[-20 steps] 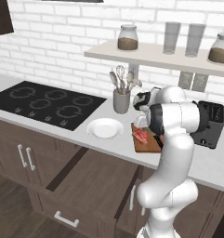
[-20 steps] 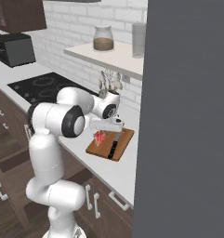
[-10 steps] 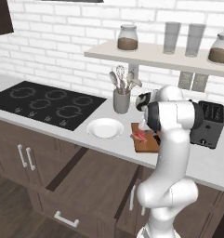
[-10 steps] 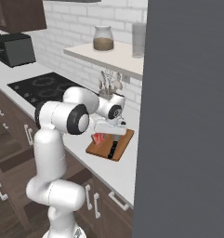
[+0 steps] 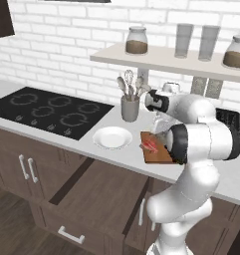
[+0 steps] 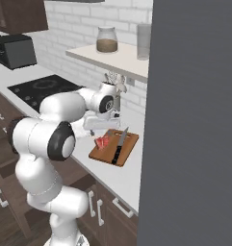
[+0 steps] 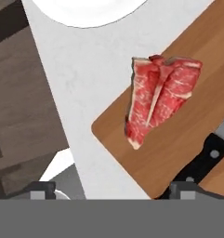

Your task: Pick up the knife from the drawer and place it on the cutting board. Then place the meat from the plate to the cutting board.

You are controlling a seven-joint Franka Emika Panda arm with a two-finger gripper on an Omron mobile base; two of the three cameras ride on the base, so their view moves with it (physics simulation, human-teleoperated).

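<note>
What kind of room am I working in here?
A rendered home kitchen, by the look of it: a black cooktop set in the counter, a utensil crock against white brick, and a cutting board holding meat and a knife.

Your arm [image 5: 191, 149] is glossy white all over, built from fat rounded links that swell at each joint like stacked capsules. You'll see dark grey, almost black discs capping the joints: one large disc [image 5: 177, 143] on the elbow in the left base view, another [image 6: 61, 141] in the right base view, and a smaller dark cap with a pale centre [image 6: 108, 103] near the wrist. The hand block [image 6: 96, 123] is pale grey-white and boxy. Two small grey finger tips [image 7: 183, 189] are squared off.
</note>
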